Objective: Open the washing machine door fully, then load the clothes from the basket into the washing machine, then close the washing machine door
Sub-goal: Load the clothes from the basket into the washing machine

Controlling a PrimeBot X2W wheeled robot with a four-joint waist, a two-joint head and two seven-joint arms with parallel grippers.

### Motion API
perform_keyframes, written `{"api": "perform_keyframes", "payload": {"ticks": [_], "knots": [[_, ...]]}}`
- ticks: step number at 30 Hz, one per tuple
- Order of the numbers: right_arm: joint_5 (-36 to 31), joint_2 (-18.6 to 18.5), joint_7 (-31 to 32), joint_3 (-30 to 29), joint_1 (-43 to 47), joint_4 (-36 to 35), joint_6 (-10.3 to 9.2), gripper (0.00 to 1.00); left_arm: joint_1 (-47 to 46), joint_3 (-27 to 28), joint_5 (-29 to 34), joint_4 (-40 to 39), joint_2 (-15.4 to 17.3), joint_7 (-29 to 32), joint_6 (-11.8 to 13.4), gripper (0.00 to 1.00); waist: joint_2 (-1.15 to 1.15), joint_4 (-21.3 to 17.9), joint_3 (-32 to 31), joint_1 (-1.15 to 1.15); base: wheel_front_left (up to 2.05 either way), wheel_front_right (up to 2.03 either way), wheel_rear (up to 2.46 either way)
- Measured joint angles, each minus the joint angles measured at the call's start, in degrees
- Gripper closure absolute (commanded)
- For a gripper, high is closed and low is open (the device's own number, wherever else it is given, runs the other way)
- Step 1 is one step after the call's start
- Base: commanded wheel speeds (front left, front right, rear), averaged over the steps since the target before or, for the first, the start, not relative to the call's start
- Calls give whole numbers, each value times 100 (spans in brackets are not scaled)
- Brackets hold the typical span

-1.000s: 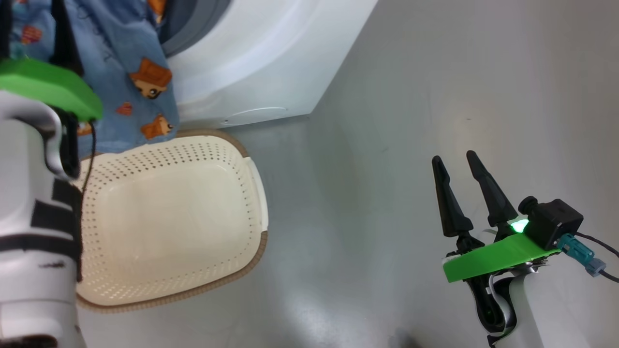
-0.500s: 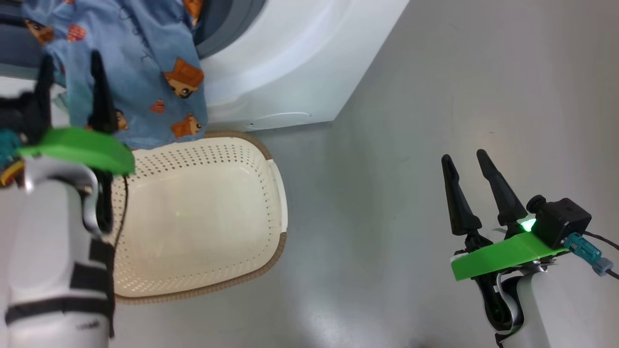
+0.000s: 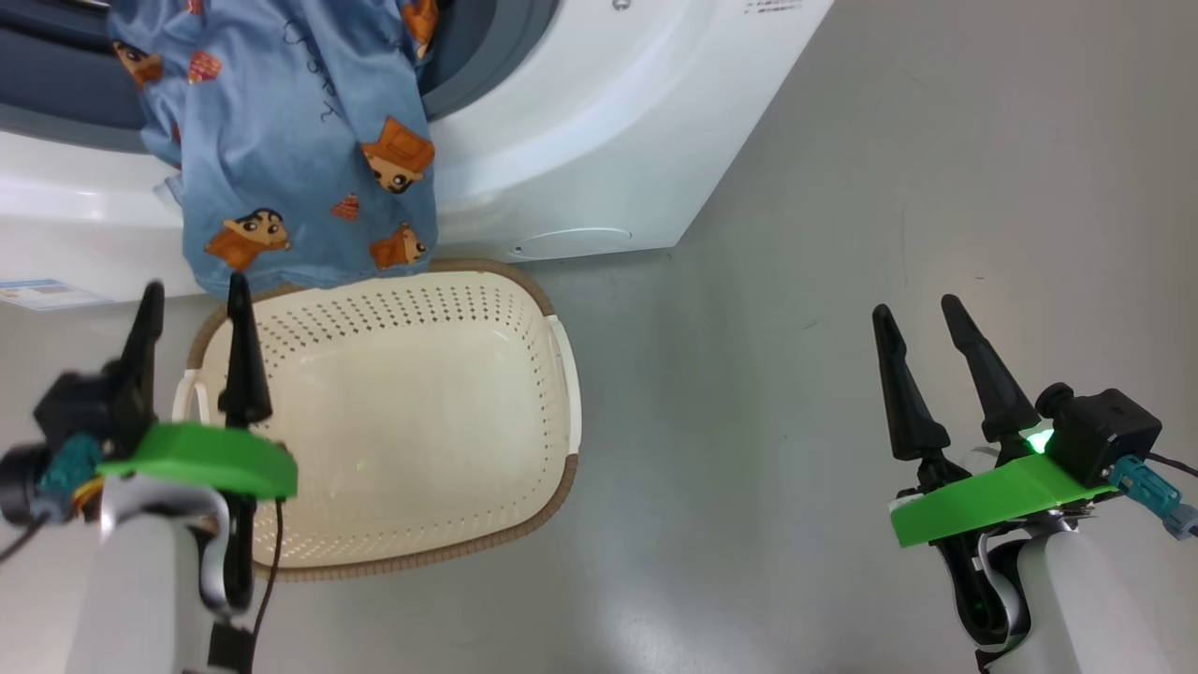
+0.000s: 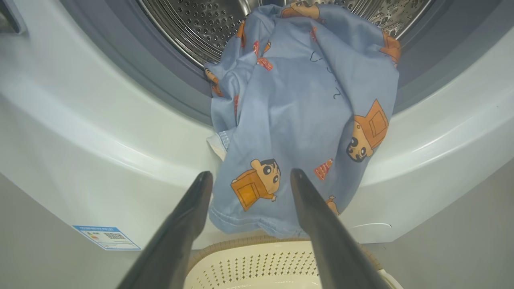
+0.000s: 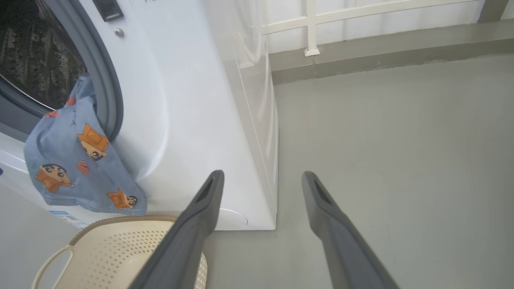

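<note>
The basket sits on the floor, right in front of the washing machine. The clothes hang half in the drum and half out, down the front of the machine, ending just above the basket's far rim. A label sticker is low on the machine, left of the clothes. The left gripper is over the basket's left end. The right gripper is well apart, to the right, over the floor.

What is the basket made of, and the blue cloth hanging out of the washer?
The basket looks like smooth cream plastic: stiff walls with neat rows of holes. The blue garment looks like soft matte fabric, perhaps cotton: it droops, folds and shows a stitched hem.
</note>
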Motion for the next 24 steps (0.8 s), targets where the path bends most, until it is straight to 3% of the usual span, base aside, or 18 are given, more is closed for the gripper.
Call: {"api": "perform_keyframes", "payload": {"ticks": [14,24], "knots": [[0,-16,0,-15,11,-5,0,0,1100,154,-147,-1013,-64,-1,10,0,0,-51,39,0,0,0,0],[-1,-3,0,-38,9,-8,0,0,1039,143,-198,-745,-66,0,10,0,0,-75,103,0,0,0,0]]}}
